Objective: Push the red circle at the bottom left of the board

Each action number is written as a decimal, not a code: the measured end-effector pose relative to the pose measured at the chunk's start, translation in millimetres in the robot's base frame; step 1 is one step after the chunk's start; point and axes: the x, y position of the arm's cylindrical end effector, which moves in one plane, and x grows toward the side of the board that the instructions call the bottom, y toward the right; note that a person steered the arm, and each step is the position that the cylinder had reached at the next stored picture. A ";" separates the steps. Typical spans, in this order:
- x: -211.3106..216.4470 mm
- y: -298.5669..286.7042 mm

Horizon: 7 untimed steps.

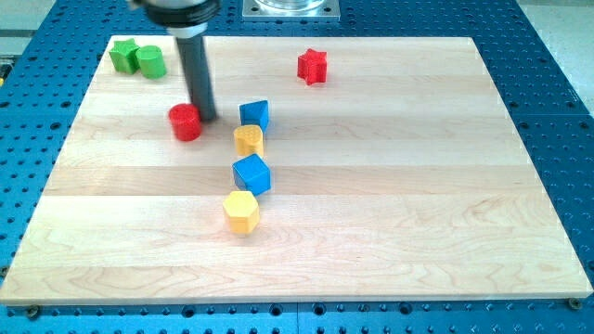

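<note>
The red circle (186,122) lies on the wooden board (390,204) at the view's upper left. My tip (206,118) stands right beside it, touching or nearly touching its right edge. The dark rod rises from there to the view's top. A blue block (254,114) sits just right of the tip.
A red star (313,66) lies at the top centre. Two green blocks (137,57) sit at the top left corner. A yellow block (249,140), a blue cube (251,173) and a yellow hexagon (241,211) run in a column down the middle.
</note>
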 end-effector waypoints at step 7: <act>134.8 -115.5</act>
